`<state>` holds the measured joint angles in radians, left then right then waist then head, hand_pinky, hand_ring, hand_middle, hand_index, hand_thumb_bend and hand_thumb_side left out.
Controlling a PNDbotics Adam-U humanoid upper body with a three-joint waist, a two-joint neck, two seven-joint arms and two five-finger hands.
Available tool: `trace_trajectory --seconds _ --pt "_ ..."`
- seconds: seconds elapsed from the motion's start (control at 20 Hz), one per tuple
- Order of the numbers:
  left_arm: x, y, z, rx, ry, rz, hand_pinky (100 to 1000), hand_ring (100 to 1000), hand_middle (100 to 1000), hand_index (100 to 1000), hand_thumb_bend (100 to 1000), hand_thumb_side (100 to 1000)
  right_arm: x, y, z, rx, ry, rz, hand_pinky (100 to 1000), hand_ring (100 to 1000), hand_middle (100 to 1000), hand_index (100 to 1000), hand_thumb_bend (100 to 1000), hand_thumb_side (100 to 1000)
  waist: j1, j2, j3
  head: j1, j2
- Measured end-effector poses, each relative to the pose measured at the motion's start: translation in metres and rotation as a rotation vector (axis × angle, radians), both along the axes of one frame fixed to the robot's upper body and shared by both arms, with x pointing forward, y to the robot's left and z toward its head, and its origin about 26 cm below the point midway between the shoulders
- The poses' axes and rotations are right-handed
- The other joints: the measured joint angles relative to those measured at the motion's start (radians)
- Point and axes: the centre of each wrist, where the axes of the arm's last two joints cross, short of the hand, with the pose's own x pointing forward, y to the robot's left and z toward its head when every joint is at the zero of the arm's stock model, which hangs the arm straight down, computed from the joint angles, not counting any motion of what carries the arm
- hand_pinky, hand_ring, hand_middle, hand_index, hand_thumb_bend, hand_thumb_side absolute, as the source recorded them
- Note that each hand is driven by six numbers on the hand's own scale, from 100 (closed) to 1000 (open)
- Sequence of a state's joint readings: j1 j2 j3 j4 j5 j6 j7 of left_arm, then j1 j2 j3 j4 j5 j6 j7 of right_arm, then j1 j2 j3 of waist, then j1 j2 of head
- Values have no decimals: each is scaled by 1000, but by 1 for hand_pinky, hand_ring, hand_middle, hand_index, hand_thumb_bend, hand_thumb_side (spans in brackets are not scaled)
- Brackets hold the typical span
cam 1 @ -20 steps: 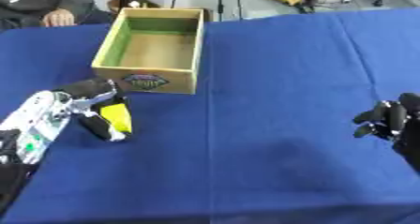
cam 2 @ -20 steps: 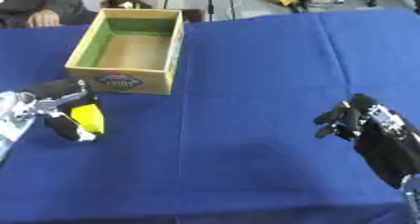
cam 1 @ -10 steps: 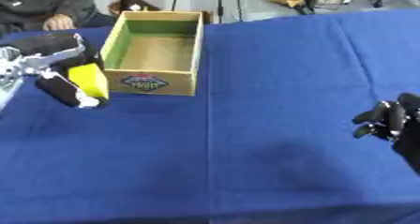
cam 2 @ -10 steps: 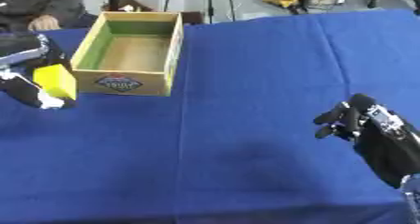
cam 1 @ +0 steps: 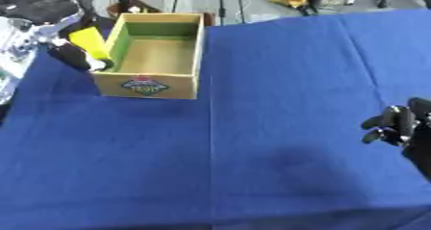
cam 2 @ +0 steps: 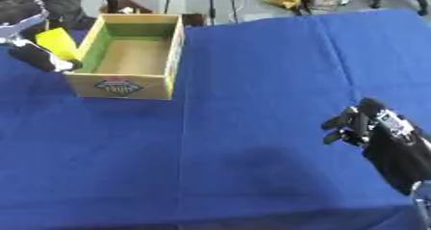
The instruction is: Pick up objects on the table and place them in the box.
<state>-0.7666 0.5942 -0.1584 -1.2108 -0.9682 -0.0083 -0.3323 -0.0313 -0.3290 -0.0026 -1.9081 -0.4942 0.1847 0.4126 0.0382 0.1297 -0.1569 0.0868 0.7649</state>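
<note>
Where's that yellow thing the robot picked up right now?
The yellow object is at the upper left of the left eye view, held in the left robot hand just outside the left wall of the wooden box, not yet inside it.

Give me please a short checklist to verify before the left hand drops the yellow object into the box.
1. Left hand curled round the yellow object: ok.
2. Yellow object over the box opening: not ok, it is beside the left wall.
3. Box interior free: ok, nothing visible inside.
4. Right hand away from the box: ok, low on the right.
5. Object high enough to pass the rim: ok.
</note>
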Motion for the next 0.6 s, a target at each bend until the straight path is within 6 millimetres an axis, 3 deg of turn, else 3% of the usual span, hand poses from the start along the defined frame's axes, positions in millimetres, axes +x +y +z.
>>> trace_trajectory --seconds 0.15,0.5,0.55,0.6 --pt "15 -3 -13 5 -31 36 375 363 379 566 390 164 0 1 0 -1 1 8 576 655 482 384 100 589 1 4 -14 9 0" --pt "29 -7 -47 -40 -81 89 489 481 492 707 390 232 2 4 1 -4 -3 28 577 656 482 384 100 590 3 13 -44 26 0" --pt "29 -8 -51 -46 -84 93 506 501 511 726 404 265 2 4 1 -4 -2 30 577 656 482 384 100 590 3 13 -46 27 0" --pt "30 -8 -54 -51 -87 96 541 565 577 785 474 415 2 5 1 -5 -2 32 577 656 482 384 100 590 3 14 -47 28 0"
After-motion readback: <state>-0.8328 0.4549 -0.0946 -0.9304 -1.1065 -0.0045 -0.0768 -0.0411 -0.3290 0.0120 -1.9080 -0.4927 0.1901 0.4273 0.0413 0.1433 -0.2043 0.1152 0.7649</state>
